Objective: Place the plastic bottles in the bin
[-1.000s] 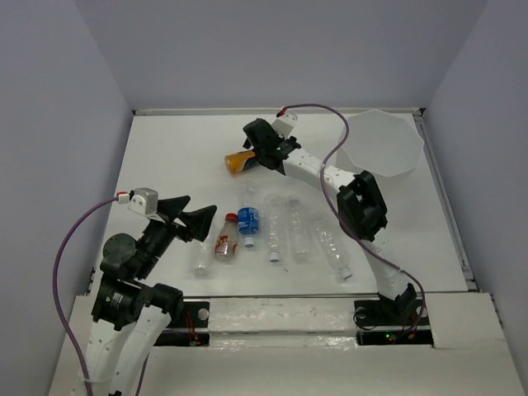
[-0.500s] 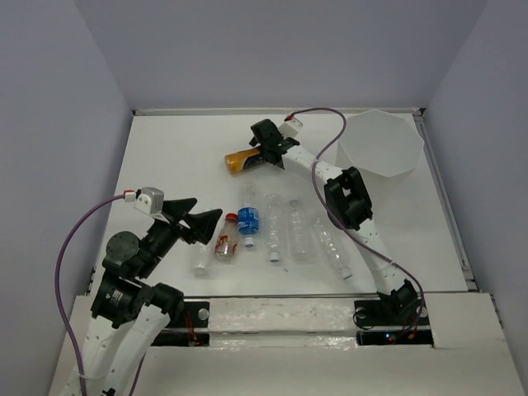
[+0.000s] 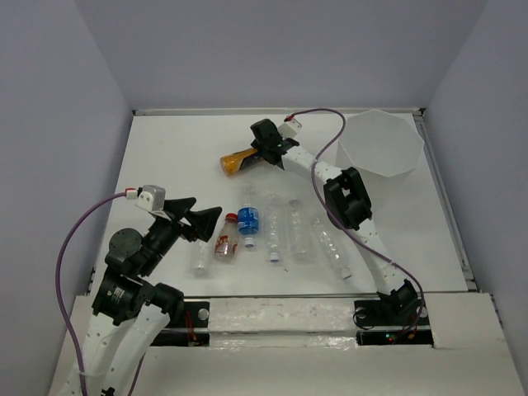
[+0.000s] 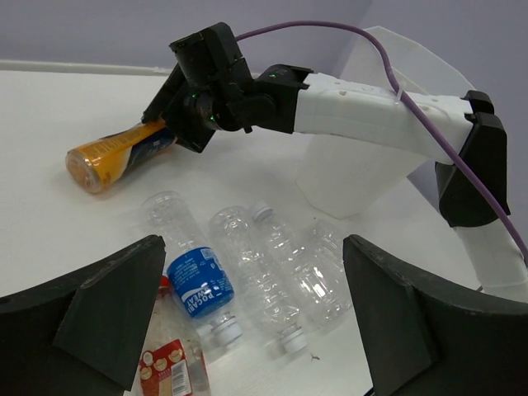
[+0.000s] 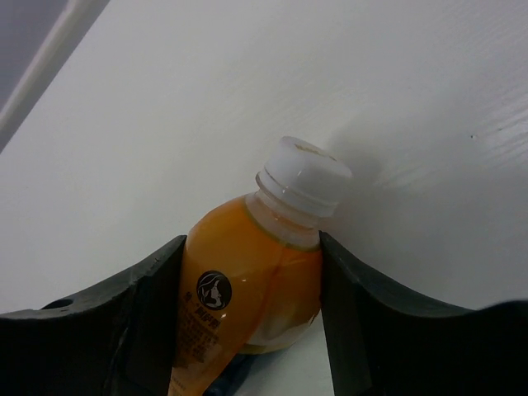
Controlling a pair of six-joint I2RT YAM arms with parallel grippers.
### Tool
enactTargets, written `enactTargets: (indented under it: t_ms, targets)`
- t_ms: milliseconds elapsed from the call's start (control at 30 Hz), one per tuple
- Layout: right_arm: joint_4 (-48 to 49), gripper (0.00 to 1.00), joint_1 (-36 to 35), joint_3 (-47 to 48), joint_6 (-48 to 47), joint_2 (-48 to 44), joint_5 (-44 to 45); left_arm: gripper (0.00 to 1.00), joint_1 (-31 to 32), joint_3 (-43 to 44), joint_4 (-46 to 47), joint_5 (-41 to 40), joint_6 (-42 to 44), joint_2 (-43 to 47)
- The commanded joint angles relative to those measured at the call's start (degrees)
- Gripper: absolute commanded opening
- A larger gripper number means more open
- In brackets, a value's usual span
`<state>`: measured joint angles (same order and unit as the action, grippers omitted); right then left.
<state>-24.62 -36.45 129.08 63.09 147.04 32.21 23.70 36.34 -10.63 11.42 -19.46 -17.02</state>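
**Right wrist view: right claw (image 5: 252, 285) clenched on the orange bottle (image 5: 244, 318)**

Both fingers press the bottle's shoulders just below the white cap, so the hold sits at the neck end. From the top view, the bottle (image 3: 234, 162) lies far out on the table (image 3: 165, 148), well left of the bin (image 3: 384, 158), which stands in the far right corner. The left wrist view shows its base low, at or near the table, and the cap end in the claw.

The bottle looks empty inside its orange wrapper, so it is likely light. With the hold near the cap, the body may swing or droop once lifted. The label looks glossy and the wall thin, so it could slip or dent; a hold nearer mid-body would probably carry steadier.

The left claw (image 3: 195, 219) hangs released, fingers spread wide, over the near row. That row holds the red-labelled bottle (image 3: 224, 246), the blue-labelled bottle (image 3: 248, 220) and the clear bottles (image 3: 299, 238), all lying down. The clear ones look empty, so probably light and easily crushed.
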Motion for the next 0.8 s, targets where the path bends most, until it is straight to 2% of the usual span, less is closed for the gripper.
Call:
enactTargets:
  t_ms: [0,67,167,233,300,333,467,600,700,767]
  targets:
    - [10.0,0.37,-0.1,-0.7,0.1,-5.3,0.2,0.99,0.2,0.6,1.1,-1.0,0.0,-1.2]
    - [20.9,0.35,-0.1,-6.0,-3.3,-9.7,-1.4,0.99,0.1,0.6,1.2,-1.1,0.1,-1.5]
    - [27.8,0.34,-0.8,-5.7,-9.0,-12.8,-2.1,0.99,-0.2,0.7,1.2,-1.0,0.2,-1.9]
    - [28.4,0.34,-1.4,-2.7,-13.2,-14.7,-2.4,0.99,-0.6,0.7,1.2,-1.2,0.4,-2.0]
    - [30.2,0.34,-2.1,-0.8,-22.7,-18.5,-2.3,0.99,-1.0,0.7,1.1,-1.4,0.4,-2.1]
    - [31.6,0.34,-2.7,-1.4,-22.7,-20.5,-2.1,0.99,-1.2,0.7,1.1,-1.5,0.3,-2.1]
    - [35.6,0.31,-2.8,-7.2,-36.6,-32.8,-0.3,0.99,-1.8,0.7,1.1,-1.8,0.3,-1.8]
    - [35.1,0.31,-2.8,-11.6,-48.3,-44.0,-0.3,0.99,-2.0,0.7,1.3,-1.4,0.3,-1.7]
    - [34.9,0.31,-2.8,-18.8,-54.2,-53.8,0.8,0.99,-2.3,0.6,1.5,-1.0,0.5,-1.6]
    - [34.5,0.31,-2.8,-25.3,-60.3,-58.9,5.6,0.99,-2.3,0.5,1.4,-1.2,0.2,-1.6]
